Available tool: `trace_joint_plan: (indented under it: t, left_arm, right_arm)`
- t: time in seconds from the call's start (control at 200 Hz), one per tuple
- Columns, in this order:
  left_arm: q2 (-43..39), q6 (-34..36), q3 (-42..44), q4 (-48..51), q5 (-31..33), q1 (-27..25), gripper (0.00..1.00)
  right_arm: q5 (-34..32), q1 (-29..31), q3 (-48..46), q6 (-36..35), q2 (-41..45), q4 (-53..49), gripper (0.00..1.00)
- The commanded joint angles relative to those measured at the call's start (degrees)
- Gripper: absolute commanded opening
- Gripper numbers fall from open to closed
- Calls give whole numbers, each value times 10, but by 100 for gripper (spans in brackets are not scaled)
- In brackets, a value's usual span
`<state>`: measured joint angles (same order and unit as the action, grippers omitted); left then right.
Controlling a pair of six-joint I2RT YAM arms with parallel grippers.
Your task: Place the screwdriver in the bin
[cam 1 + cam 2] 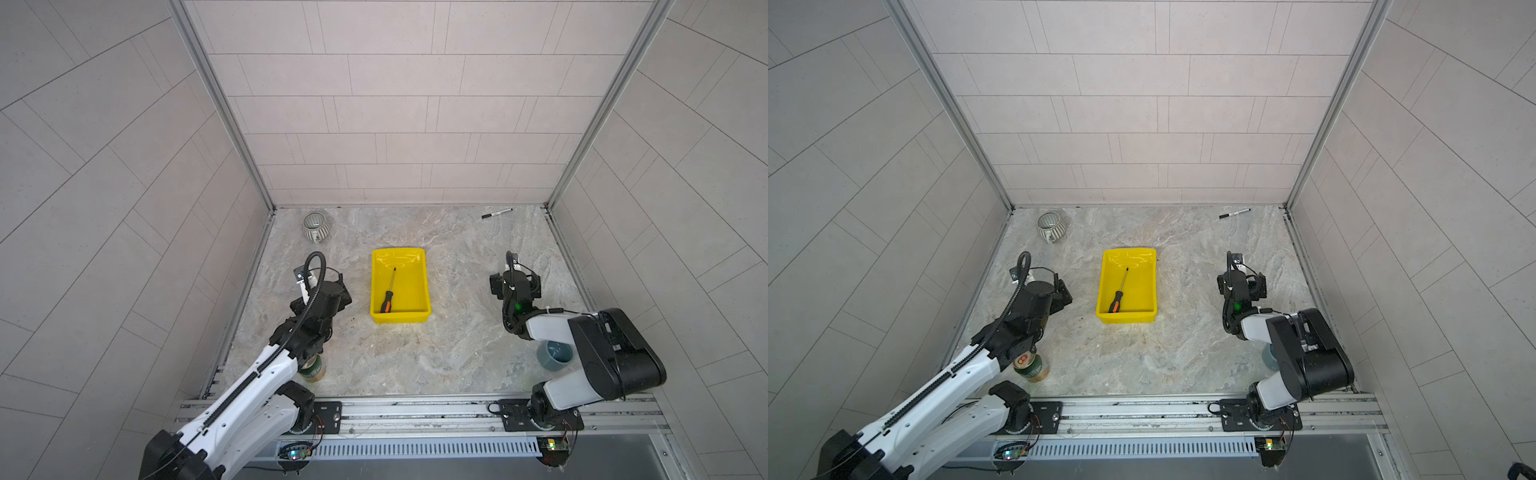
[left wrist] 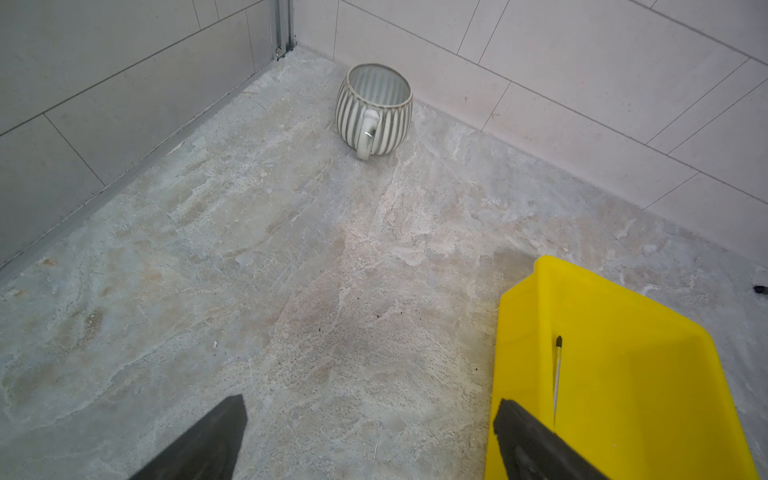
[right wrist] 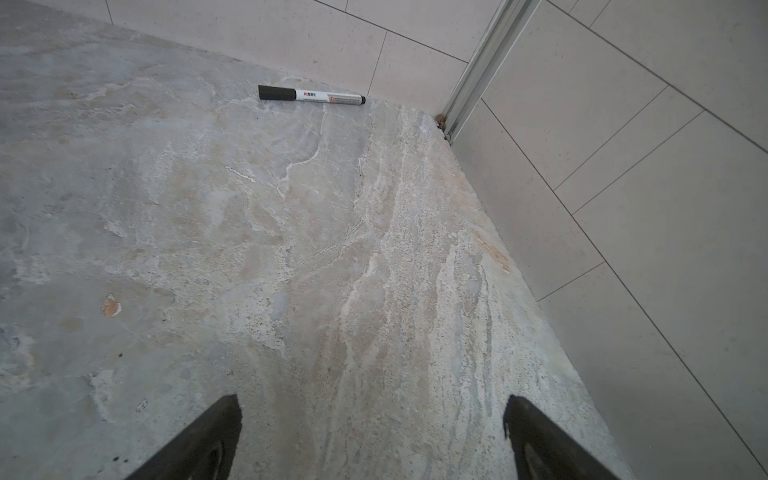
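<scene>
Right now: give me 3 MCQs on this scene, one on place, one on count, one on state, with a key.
1. Where is the screwdriver?
A. in the bin
B. beside the marker
C. in the striped cup

2. How many cups stand on the table?
A. one
B. two
C. four

3. The left gripper is:
A. shut on the screwdriver
B. open, holding nothing
C. shut on the bin

Key: 1 A, it lies on the yellow floor. 2 B, the striped cup and a blue-grey cup. 3 B, fingers apart over bare table.
</scene>
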<state>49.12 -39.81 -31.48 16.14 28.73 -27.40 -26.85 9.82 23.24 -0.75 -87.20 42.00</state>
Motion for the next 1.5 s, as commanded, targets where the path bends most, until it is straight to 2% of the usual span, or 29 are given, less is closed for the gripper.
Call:
trace_joint_plan:
  t: [0.0,0.115,0.26,0.305,0.365,0.415,0.59,0.79,0.851,0.941,1.071,1.306,1.496]
  left_arm:
    - [14,-10,-21,12,16,-1,100]
    - [27,-4,-32,21,49,-1,100]
    - [31,26,-17,-31,153,1,100]
    - [32,61,-19,-60,159,4,100]
    - [40,96,-31,-74,170,6,100]
    - [51,108,-47,-66,173,13,100]
    - [95,187,-72,-107,55,82,100]
    - [171,252,-69,-222,-3,199,100]
    - [187,312,-69,-244,-38,217,100]
    - [210,356,-71,-256,-79,233,100]
    - [244,366,-67,-274,-124,252,100]
    - [301,380,8,-456,-218,253,100]
    - [342,374,4,-466,-205,255,100]
  right_arm:
    - [13,-5,1,-13,-2,72,100]
    - [36,-16,0,-1,-3,74,100]
    - [99,-50,-17,28,-19,102,100]
    - [107,-52,-26,19,-35,146,100]
    - [112,-52,-19,17,-25,114,100]
    - [112,-52,-22,20,-30,130,99]
    - [112,-52,-23,18,-29,129,99]
    - [112,-52,-23,17,-30,133,100]
    - [112,-52,-23,16,-30,133,99]
    - [112,-52,-23,17,-31,133,99]
    - [112,-52,-23,16,-31,134,100]
    - [112,-52,-23,16,-30,132,99]
    - [112,-52,-23,17,-31,133,100]
